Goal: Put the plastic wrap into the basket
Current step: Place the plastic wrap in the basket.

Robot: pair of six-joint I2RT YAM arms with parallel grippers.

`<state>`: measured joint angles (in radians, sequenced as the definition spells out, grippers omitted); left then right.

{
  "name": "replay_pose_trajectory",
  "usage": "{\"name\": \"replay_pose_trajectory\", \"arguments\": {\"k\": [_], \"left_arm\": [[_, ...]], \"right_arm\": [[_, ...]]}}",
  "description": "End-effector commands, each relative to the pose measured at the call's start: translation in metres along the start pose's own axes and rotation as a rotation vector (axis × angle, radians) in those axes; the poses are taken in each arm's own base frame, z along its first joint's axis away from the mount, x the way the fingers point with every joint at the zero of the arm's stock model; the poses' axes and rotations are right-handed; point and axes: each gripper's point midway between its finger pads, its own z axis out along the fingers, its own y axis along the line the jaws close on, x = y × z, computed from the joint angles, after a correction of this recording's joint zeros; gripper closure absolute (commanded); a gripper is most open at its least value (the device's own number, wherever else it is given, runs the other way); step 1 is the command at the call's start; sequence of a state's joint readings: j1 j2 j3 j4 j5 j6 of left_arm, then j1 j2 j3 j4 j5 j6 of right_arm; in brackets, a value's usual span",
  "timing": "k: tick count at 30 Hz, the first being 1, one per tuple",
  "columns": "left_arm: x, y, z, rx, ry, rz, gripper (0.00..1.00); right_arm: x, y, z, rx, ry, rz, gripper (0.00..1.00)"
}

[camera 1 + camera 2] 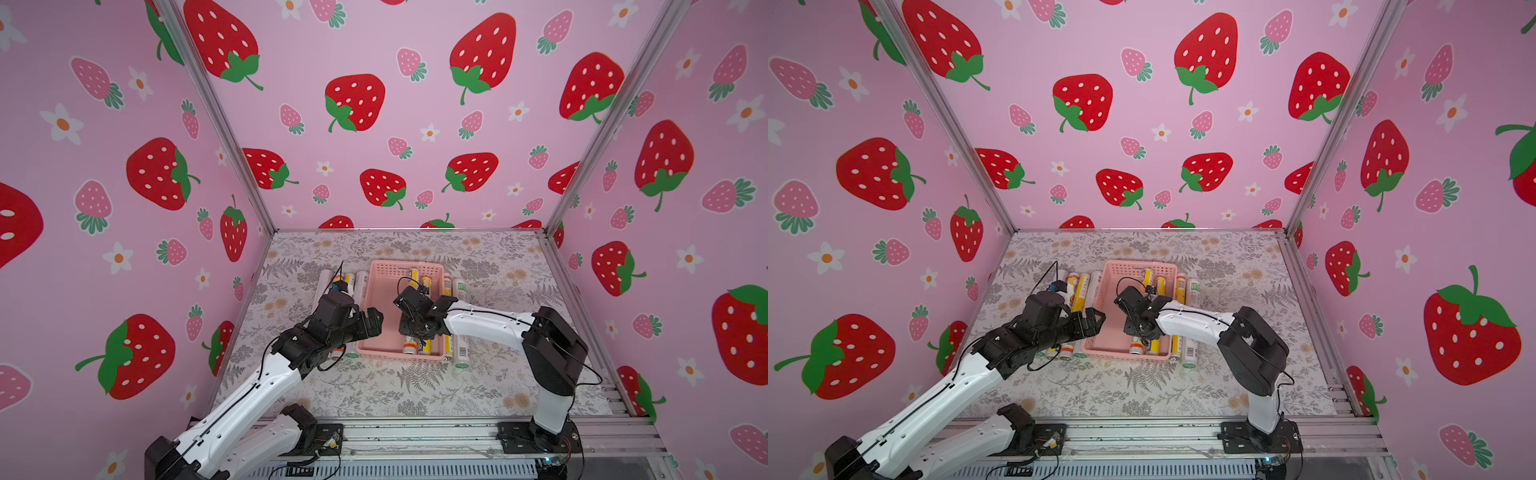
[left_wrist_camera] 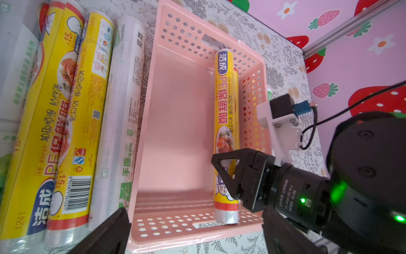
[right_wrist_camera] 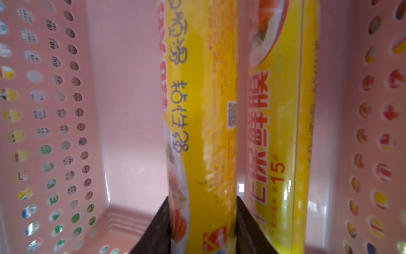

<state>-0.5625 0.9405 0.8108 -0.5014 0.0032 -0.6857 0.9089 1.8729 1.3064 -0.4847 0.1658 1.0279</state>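
Right gripper (image 3: 202,199): dark fingers (image 3: 156,233) closed tight on either flank of a yellow roll (image 3: 204,110), low inside the basket (image 3: 55,110). We cannot tell whether it rests on the floor or hangs just above it. A second yellow roll (image 3: 283,110) lies just beside it, toward the right of the frame, near the perforated wall.

Left gripper (image 1: 375,322): spread wide, holding nothing, hovering over the basket's left rim in both top views.

Progress, as we judge it: two rolls in, one of them not yet let go. Six remain on the table (image 1: 415,390). A row of four rolls (image 2: 87,110) fills the left of the left wrist frame: white, yellow, yellow, white, the nearest white one hard by the basket wall. A pair of rolls (image 1: 459,287), yellow and white, lies just right of the basket.

Room: the left half of the basket floor is bare, enough for several more side by side, we reckon. The rolls run nearly the basket's length, so the end walls leave little slack, and each must go in parallel to the long sides. The two grippers sit near each other over the basket, so there is little room for them to pass.
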Motion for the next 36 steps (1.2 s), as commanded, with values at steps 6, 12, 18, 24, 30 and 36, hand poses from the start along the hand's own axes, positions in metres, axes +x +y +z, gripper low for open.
{"name": "replay_pose_trajectory", "arguments": {"k": [6,12,18,24,30,36], "left_arm": [[-0.001,0.004,0.001,-0.015,-0.006,0.0,0.01],[0.003,0.006,0.007,-0.021,0.011,-0.003,0.01],[0.005,0.006,0.012,-0.026,0.024,-0.001,0.01],[0.006,0.009,0.011,-0.048,0.041,0.024,0.02],[0.005,0.012,0.005,-0.062,0.037,0.017,0.02],[0.008,0.013,0.0,-0.088,0.08,0.022,0.02]], "right_arm": [[0.002,0.001,0.01,0.036,0.009,-0.029,0.68],[0.006,-0.002,0.019,0.051,0.022,-0.033,0.62],[0.004,-0.001,0.015,0.047,0.011,-0.038,0.55],[-0.001,0.003,0.006,0.02,-0.007,-0.056,0.5],[-0.013,0.014,-0.021,-0.053,-0.054,-0.078,0.49],[-0.03,0.01,-0.07,-0.113,-0.148,-0.091,0.49]]}}
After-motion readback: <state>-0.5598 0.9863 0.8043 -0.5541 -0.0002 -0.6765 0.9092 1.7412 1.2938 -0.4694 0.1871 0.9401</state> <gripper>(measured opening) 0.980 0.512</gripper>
